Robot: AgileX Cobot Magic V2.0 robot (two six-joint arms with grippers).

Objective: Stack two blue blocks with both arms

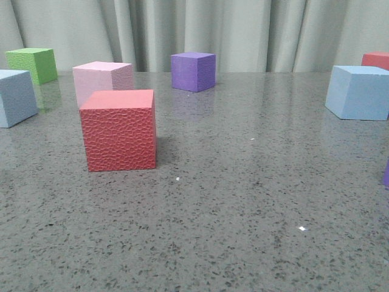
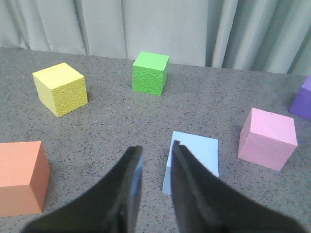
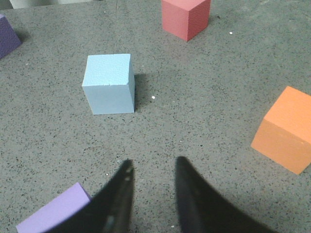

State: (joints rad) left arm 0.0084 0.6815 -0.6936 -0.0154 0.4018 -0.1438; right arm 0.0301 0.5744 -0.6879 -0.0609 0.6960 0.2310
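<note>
Pale sky-blue foam cubes (image 1: 13,97) (image 3: 109,83) sat far apart on my speckled grey table (image 1: 243,201); my left gripper (image 2: 156,150) and right gripper (image 3: 153,167) hung slightly parted, empty.

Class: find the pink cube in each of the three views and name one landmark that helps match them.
Front view: pink cube at left of middle, just behind the red textured cube.
Left wrist view: pink cube near the right edge.
Right wrist view: not in it.
Landmark: the green cube, seen in the front and left wrist views.
</note>
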